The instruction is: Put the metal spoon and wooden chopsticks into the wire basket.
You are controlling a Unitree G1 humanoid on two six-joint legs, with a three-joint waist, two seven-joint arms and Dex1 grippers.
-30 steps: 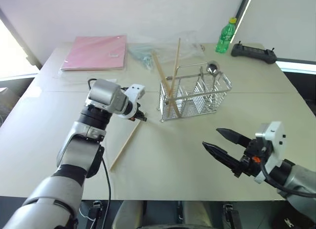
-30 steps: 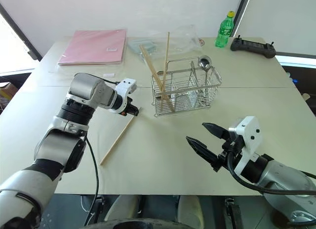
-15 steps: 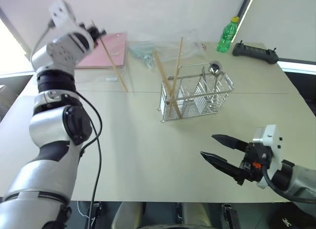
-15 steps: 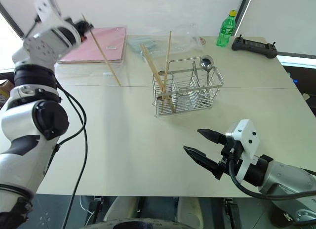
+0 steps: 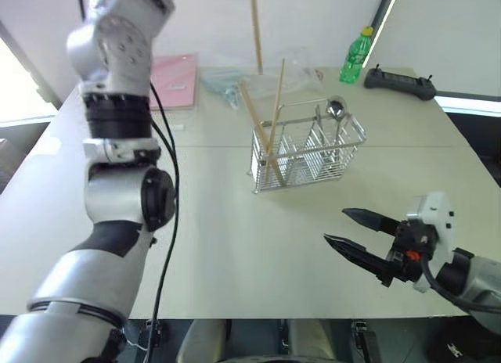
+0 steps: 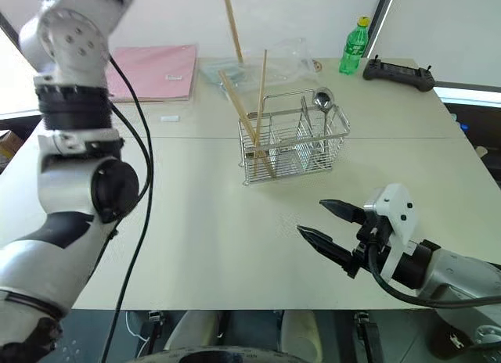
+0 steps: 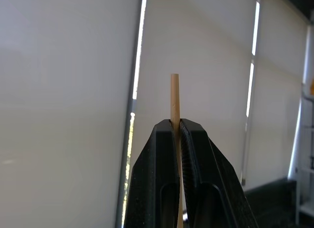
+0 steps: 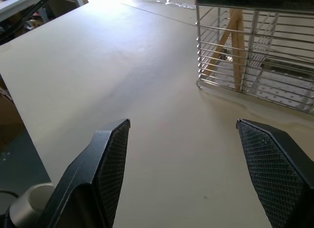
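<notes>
In the left eye view the third thin tan wooden chopstick (image 5: 255,28) hung above the silver wire basket (image 5: 308,153) on the bench (image 5: 235,246), the right pincer (image 5: 356,233) gaping empty; in the left wrist view the left pincer (image 7: 175,127) clamped that stick, best lowered vertically into a compartment.

Two chopsticks (image 5: 266,132) and spoon (image 5: 337,109) in basket (image 5: 309,152) (mid-table (image 5: 235,246)); bottle (image 5: 354,56) behind

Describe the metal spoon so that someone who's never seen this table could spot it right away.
Start at the wire basket in the middle of the beige table. The metal spoon stands in the basket's end nearest the green bottle, its bowl sticking up above the rim. It is short, shiny and round-headed, unlike the two long wooden chopsticks leaning at the opposite end.
</notes>
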